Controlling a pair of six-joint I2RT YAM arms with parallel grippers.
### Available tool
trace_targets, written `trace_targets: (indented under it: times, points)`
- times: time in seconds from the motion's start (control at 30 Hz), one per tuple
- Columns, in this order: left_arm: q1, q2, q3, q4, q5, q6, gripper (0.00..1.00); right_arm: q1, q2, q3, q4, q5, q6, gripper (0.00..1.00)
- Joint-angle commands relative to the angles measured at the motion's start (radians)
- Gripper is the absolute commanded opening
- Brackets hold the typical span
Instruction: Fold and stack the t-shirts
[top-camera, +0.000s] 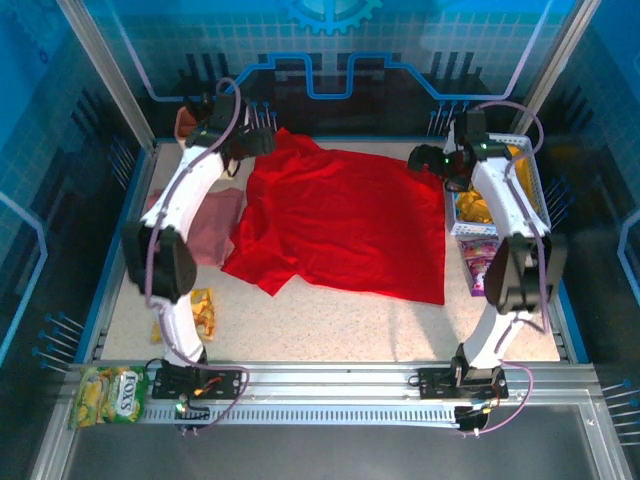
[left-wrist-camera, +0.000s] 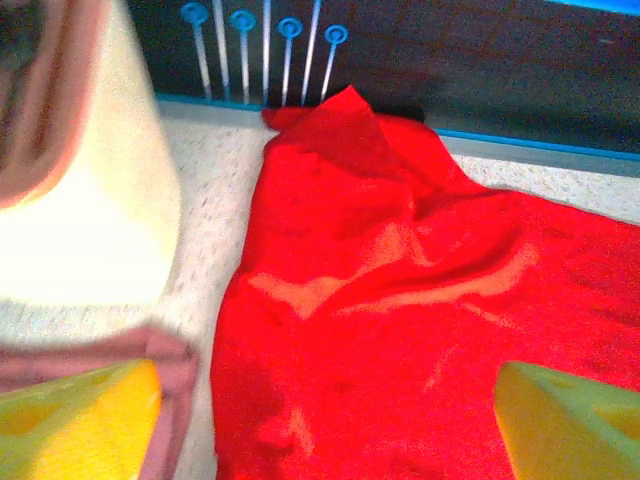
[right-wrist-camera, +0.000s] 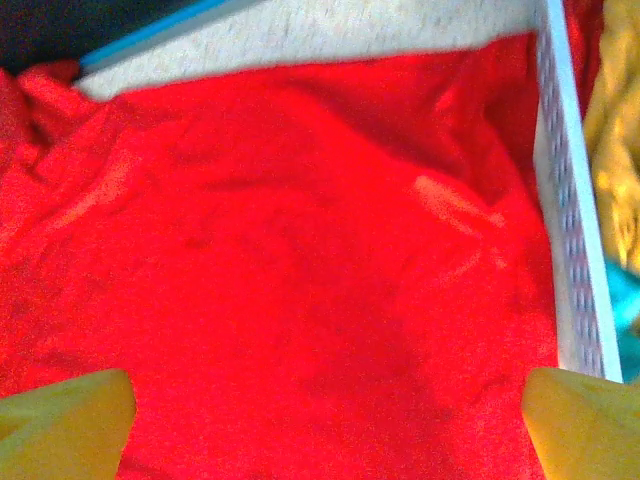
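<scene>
Red t-shirt (top-camera: 340, 225) flat mid table (top-camera: 330, 320). Pink t-shirt (top-camera: 215, 230) folded flat L side, parked for later. L gripper (top-camera: 258, 140), R gripper (top-camera: 424, 158) both spread, empty, over 2 far corners, prob. to start fold.

A: Top view, what light?
B: Bright from above on the table (top-camera: 330, 330); far walls (top-camera: 400, 50) dim and blue-tinted; shadows faint.
A: Wrist views?
B: Red t-shirt (right-wrist-camera: 300, 250) oversaturated, its folds soft; yellow fingertips (left-wrist-camera: 80, 420) near the lens out of focus; pale object (left-wrist-camera: 100, 200) at left glares white.
</scene>
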Motion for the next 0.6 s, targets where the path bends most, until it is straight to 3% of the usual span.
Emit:
trace_targets:
  times: [0.0,0.2,0.37,0.57]
  points:
    - [-0.02,-0.206,-0.249,-0.098,-0.02,-0.128,0.83,0.031,-0.149,-0.161,-0.025,-0.037,0.014,1.0]
    - [-0.055,-0.467,-0.66,-0.157,0.075,-0.317,0.64,0.043,-0.387,-0.485,-0.058,-0.031,0.047,1.0]
    - [-0.127,-0.586,-0.911,-0.075,0.124,-0.43,0.64,0.048,-0.517,-0.677,-0.069,0.021,0.13,1.0]
    - [-0.238,-0.541,-1.032,-0.002,0.148,-0.502,0.63,0.038,-0.588,-0.851,-0.027,0.006,0.195,0.95]
